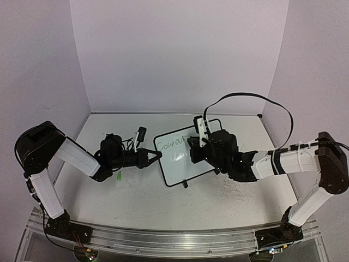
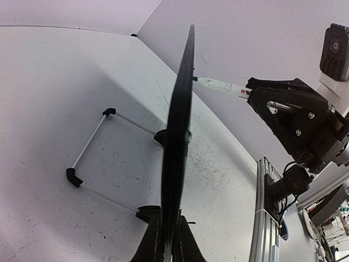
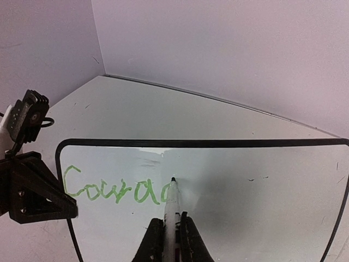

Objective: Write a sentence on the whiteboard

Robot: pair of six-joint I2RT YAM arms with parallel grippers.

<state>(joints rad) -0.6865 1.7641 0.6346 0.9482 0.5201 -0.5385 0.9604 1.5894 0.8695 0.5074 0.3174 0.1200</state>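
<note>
clenched left gripper (image 1: 157, 157) on whiteboard (image 1: 180, 166), right gripper (image 3: 172, 228) on marker (image 3: 174, 197); risked skewed sentence (image 3: 114, 191) from board tipping under pressure.

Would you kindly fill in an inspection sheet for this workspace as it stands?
Surface: white table, grey scuffs.
Job's things: whiteboard standing on edge; green sentence reads "Coura" and a part letter; marker tip at the board.
Clutter: small green piece, perhaps a cap.
Grippers: left gripper shut on the whiteboard's edge; right gripper shut on the marker.
Cables: black cable looping above the right arm.
Surroundings: plain walls.
</note>
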